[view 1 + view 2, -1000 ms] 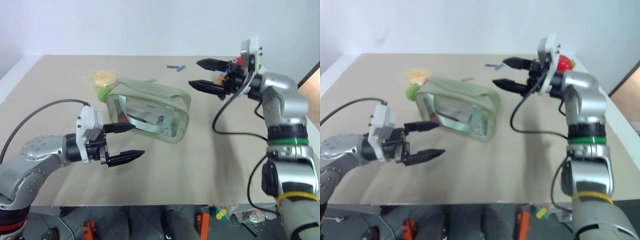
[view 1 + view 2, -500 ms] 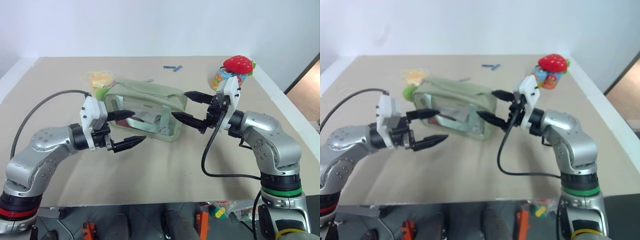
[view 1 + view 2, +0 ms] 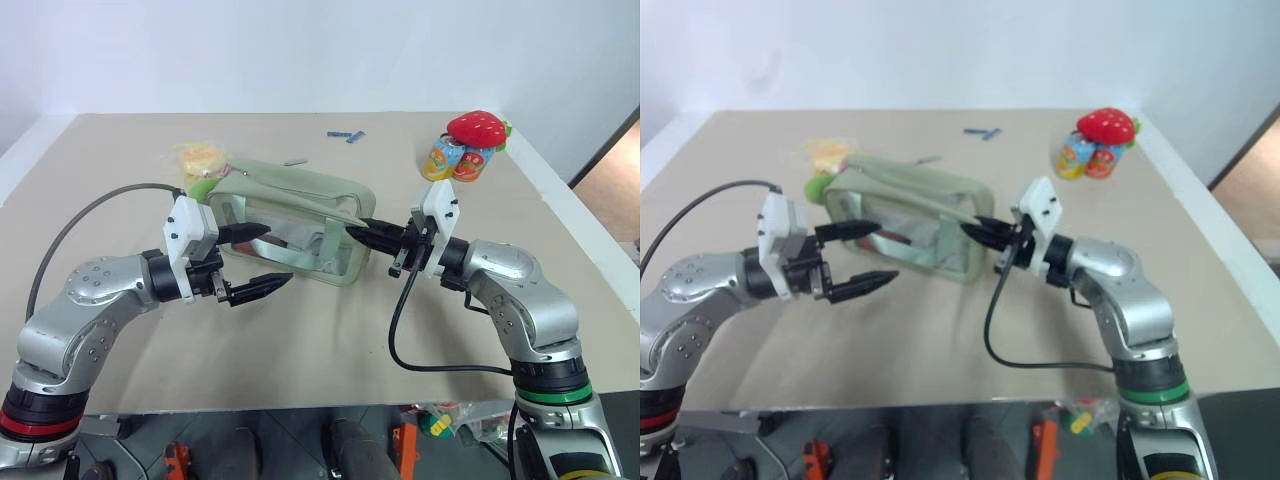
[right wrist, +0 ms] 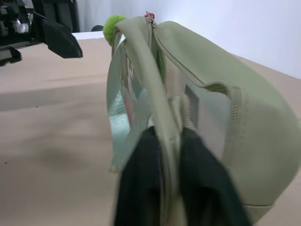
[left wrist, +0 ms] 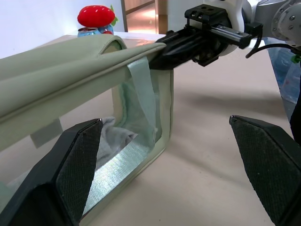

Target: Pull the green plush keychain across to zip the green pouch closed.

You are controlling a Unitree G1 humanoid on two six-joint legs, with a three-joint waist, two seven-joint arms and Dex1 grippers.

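The green pouch [image 3: 300, 190] lies on its side mid-table, its clear window facing me. The green plush keychain [image 3: 203, 188] sits at the pouch's far left end, beyond the pouch [image 4: 211, 84] in the right wrist view, where the keychain [image 4: 114, 24] shows at the zipper's end. My right gripper [image 3: 362, 230] is shut on a pale green fabric edge at the pouch's right end. My left gripper [image 3: 278, 255] is open in front of the pouch's left part, its upper finger [image 3: 250, 232] against the window, nothing between the fingers.
A red strawberry plush [image 3: 476, 127] and two colourful tins [image 3: 445, 157] stand at the back right. A yellow crinkly packet [image 3: 200, 155] lies behind the keychain. Small blue pieces [image 3: 347, 135] lie at the far edge. The table's right edge [image 3: 560, 200] is near my right arm.
My right gripper came down and left from above the strawberry to the pouch's right end and shut on its fabric edge. The left gripper edged closer to the pouch and stayed open.
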